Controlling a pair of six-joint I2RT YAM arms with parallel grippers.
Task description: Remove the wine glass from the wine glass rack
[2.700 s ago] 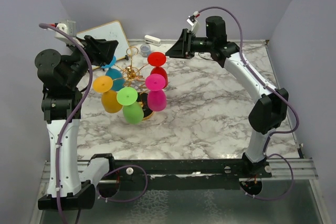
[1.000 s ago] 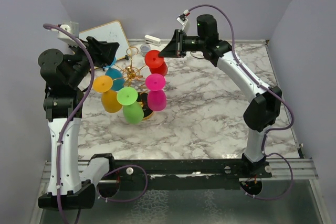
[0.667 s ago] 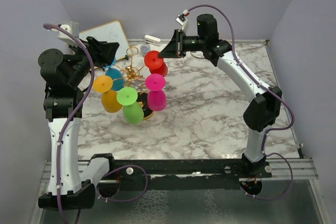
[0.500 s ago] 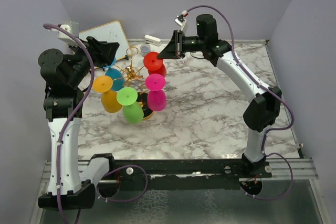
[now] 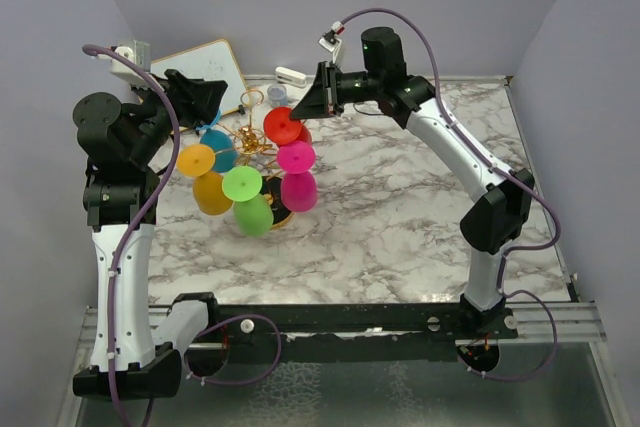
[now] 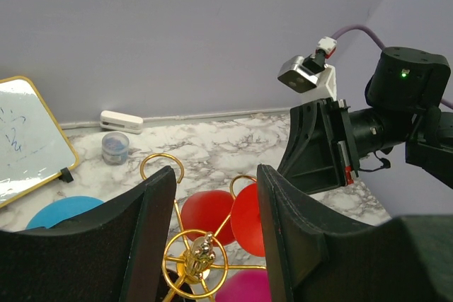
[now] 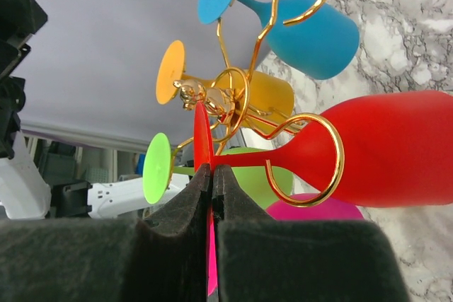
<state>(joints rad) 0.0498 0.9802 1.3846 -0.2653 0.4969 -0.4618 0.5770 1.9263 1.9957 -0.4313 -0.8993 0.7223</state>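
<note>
The right fingers point(image 7: 177, 206) pinch the thin foot of the red wine glass point(image 7: 396, 150), whose stem lies in a loop of the gold wine glass rack point(image 7: 190, 94). The left fingers point(image 6: 297, 238) hang spread near the blue wine glass.

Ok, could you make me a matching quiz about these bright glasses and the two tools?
1 red wine glass
2 green wine glass
3 left tool
4 whiteboard

A far-left corner of the table
B open, holding nothing
C foot pinched in the right tool
D near side of the wine glass rack

Pairs: 1-C, 2-D, 3-B, 4-A
</note>
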